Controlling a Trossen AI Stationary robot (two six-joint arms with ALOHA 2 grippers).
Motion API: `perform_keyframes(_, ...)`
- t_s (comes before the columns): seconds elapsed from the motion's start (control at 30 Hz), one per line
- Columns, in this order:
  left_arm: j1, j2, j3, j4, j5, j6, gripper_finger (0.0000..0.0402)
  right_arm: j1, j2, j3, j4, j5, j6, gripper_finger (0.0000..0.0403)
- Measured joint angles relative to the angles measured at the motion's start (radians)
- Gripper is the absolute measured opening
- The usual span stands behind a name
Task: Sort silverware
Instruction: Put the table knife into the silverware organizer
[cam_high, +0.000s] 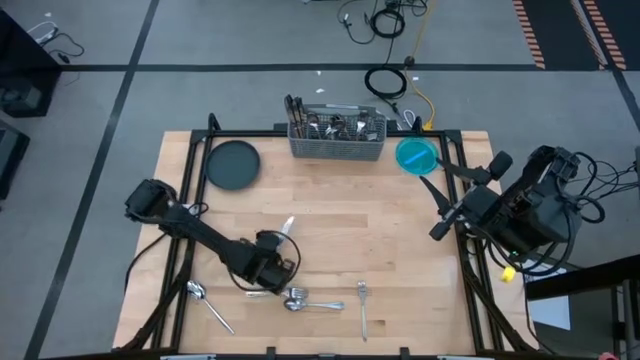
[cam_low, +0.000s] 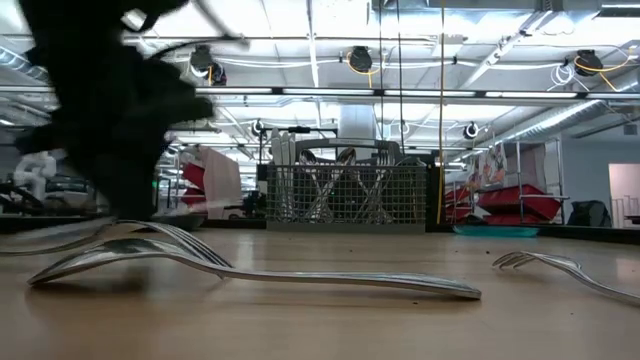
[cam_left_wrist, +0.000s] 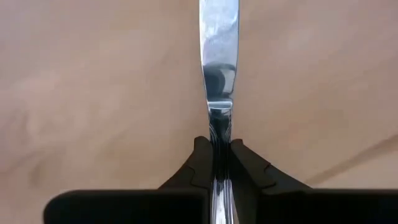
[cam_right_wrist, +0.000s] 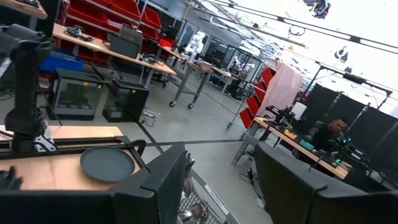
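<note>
One shiny table knife (cam_left_wrist: 219, 56) is clamped by its handle, blade projecting forward above the surface. Two spoons (cam_high: 296, 297) and two forks (cam_high: 363, 305) lie flat near the front edge. Further silverware (cam_high: 335, 127) stands upright at the back.

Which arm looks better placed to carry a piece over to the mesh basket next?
The left: its pincer is already shut on a knife. The right pincer waits open at the table's edge, holding nothing.
</note>
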Motion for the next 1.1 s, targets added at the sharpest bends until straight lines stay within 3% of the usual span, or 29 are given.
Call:
perform_keyframes(0.2,0.003,-0.130,0.005,-0.007,-0.165,0.008,0.0033,0.031,-0.003,0.000,0.000,0.001,0.003,0.0180)
perform_keyframes(0.43,0.046,-0.274,0.006,0.009,-0.459,0.081,0.0033,0.053,-0.003,0.000,-0.001,0.001,0.061,0.0180)
perform_keyframes(0.57,0.111,-0.336,0.007,0.073,-0.720,0.284,0.0033,0.054,-0.003,0.000,-0.039,0.001,0.122,0.0180)
perform_keyframes(0.67,0.205,-0.379,0.008,0.208,-0.802,0.535,0.0033,0.054,-0.003,0.000,-0.152,0.000,0.217,0.0180)
perform_keyframes(0.8,0.365,-0.401,0.008,0.495,-0.766,0.966,0.0033,0.075,-0.003,0.000,-0.387,0.000,0.465,0.0180)
perform_keyframes(0.97,0.564,-0.391,0.009,0.916,-0.489,1.446,0.0033,0.111,-0.002,0.000,-0.597,0.000,0.765,0.0180)
perform_keyframes(1.1,0.708,-0.383,0.008,1.067,-0.342,1.596,0.0033,0.140,-0.002,0.000,-0.629,0.000,0.851,0.0180)
